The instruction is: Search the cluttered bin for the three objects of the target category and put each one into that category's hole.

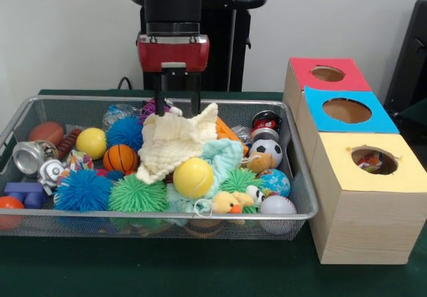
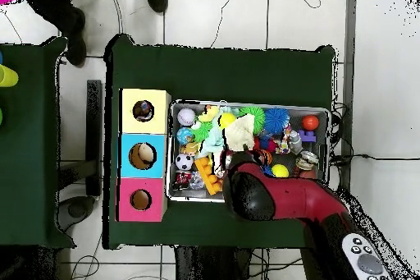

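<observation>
Gripper [image 1: 177,105] over the bin [image 1: 160,215], fingers spread, holding nothing.
Tips touch the top of the cream cloth [image 1: 175,145] at bin's far side. Bin's long axis runs L-R in front view. One dotted fabric piece [image 1: 371,161] shows inside the yellow box's hole [image 1: 374,160], orientation unclear.

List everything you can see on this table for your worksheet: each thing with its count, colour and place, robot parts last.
bin: one, silver wire mesh, left on the green table.
boxes: three, pale wood, in a row right of the bin; red top farthest, blue top middle, yellow top nearest.
hole: one, round, in the yellow top, something multicoloured inside.
cream cloth: one, waffle-textured, bin centre, on top.
mint cloth: one, beside the cream cloth.
yellow balls: two, bin left and front centre.
basketball: one, orange, left of centre.
spiky balls: blue, green, bin front.
can: one, silver, bin left.
hand: one, black fingers apart, above the bin's far side.
</observation>
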